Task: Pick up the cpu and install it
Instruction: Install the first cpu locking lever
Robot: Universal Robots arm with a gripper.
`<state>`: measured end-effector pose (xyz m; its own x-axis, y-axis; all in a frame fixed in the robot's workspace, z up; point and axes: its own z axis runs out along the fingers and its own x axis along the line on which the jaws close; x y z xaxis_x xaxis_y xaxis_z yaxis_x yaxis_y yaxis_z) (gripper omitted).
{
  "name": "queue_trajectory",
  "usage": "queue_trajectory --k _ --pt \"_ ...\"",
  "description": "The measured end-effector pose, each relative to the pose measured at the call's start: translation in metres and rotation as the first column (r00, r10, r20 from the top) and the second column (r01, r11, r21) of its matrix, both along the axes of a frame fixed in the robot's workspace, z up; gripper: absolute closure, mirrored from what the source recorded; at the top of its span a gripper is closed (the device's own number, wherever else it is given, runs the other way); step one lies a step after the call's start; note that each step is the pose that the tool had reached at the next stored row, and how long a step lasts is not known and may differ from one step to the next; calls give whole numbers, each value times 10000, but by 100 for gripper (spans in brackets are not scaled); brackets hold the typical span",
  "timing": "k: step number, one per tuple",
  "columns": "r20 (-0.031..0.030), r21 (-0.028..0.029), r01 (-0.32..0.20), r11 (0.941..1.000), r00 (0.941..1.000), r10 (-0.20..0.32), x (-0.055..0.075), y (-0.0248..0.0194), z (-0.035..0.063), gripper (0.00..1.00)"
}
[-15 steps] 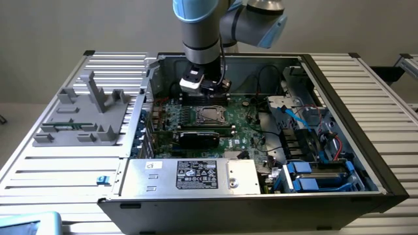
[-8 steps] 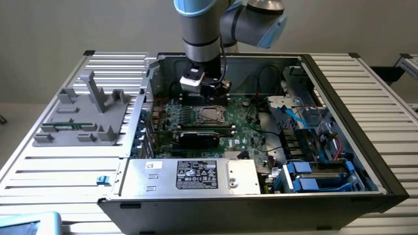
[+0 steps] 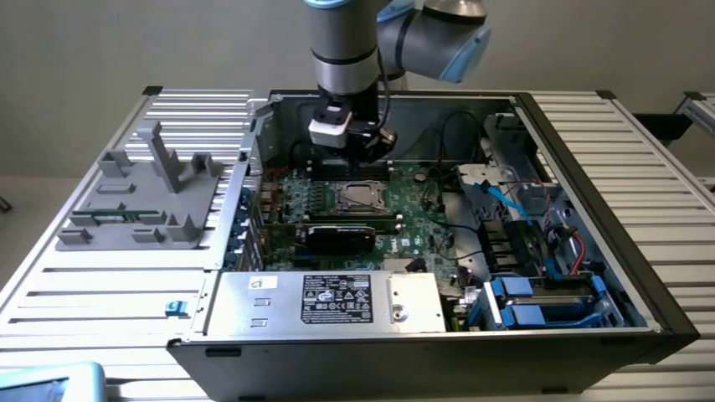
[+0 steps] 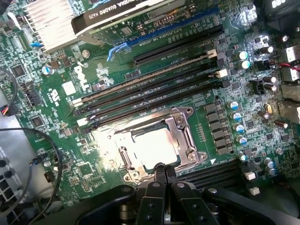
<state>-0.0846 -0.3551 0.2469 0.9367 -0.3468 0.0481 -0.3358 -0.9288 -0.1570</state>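
Note:
The cpu (image 4: 157,149), a flat silver-grey square, lies in the metal-framed socket (image 4: 185,136) on the green motherboard (image 4: 61,89); bright light glares off its top. In the exterior view the cpu (image 3: 360,195) sits in the middle of the board inside the open computer case (image 3: 581,167). My gripper (image 4: 164,169) hovers just above the socket's edge, its two black fingers pressed together with nothing between them. The exterior view shows the gripper (image 3: 357,161) hanging a little behind the socket, above the board.
Black memory slots (image 4: 154,91) run beside the socket. A black graphics card (image 3: 341,233) sits in front of it, with a silver power supply box (image 3: 324,300) at the case front. Cables and blue drive bays (image 3: 537,293) fill the exterior view's right. A grey fixture (image 3: 146,197) stands outside the case.

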Motion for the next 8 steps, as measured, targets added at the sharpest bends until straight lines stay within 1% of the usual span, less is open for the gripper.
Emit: queue_trajectory --k 4,5,7,8 --pt "-5 -312 -202 9993 9998 202 0 0 53 89" --pt "-8 -400 -250 9989 9997 250 0 0 65 89" --pt "-13 -592 -351 9976 9994 351 -1 0 81 89" --pt "-19 -726 -419 9965 9991 419 -3 -1 83 89"
